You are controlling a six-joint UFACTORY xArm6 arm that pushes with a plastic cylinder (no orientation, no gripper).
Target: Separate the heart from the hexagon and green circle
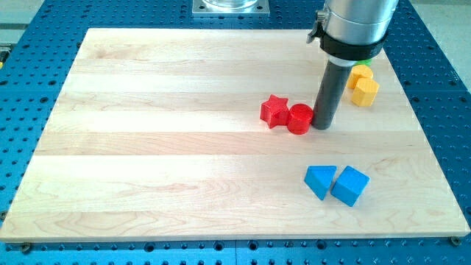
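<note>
While the dark rod comes down from the grey arm housing at the view's top right, the tip (321, 126) rests on the wooden tabletop (147, 147), touching or just beside the right side of a red cylinder (299, 118). A red star (274, 110) sits against the cylinder's left side, so the two red blocks form a short row running left from the tip.

Behind the rod, toward the view's upper right, lies a small cluster: a yellow block (364, 91), whose angular outline may be the hexagon though the shape cannot be made out, and a second yellow block (360, 73) just above it, partly hidden by the arm. A sliver of green (362, 65) shows at the top of that cluster; its shape cannot be told.

Near the view's lower right, well apart from the rest, a blue triangular block (320, 180) sits just beside a blue cube (350, 185).

No gripper exists on this arm, only the rod.
</note>
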